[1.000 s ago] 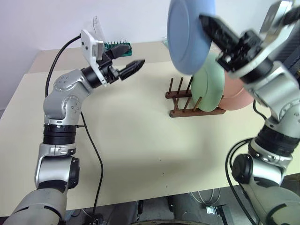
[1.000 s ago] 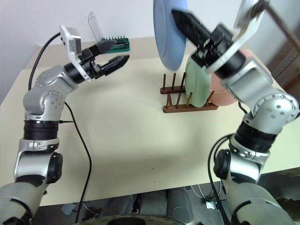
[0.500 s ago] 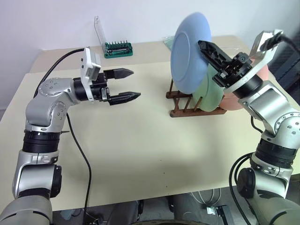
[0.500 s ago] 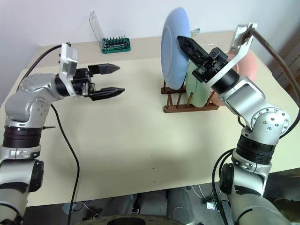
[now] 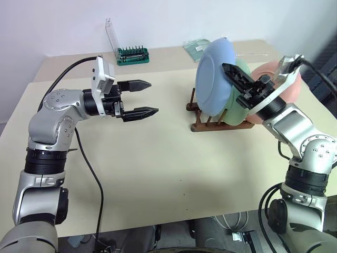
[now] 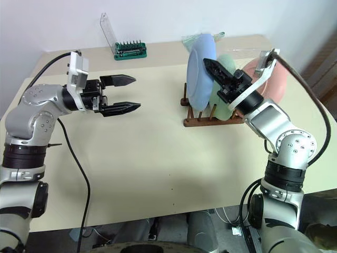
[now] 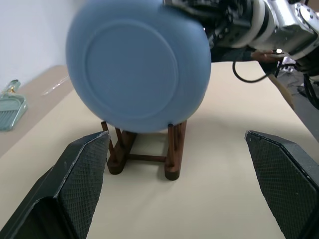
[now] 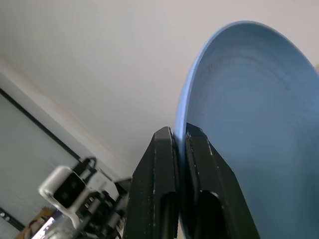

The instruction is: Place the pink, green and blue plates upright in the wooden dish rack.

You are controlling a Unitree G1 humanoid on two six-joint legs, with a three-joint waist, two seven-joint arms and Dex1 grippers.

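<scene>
- Lowered since a second ago, the round light-blue plate (image 5: 215,76), rim clamped in the right pincer (image 5: 235,83), nears the dark wooden dish rack (image 5: 202,120).
- Left pincer (image 5: 142,98) gapes empty.
- Missing the slot could topple the mint-green plate (image 5: 243,105).

Right tool (image 5: 235,80) clamped on the rim of the upright blue plate (image 5: 213,84) over the wooden dish rack (image 5: 210,120), beside the green plate (image 5: 240,103) and pink plate (image 5: 274,84); left tool (image 5: 141,98) spread wide above the worktop (image 5: 158,174).
</scene>
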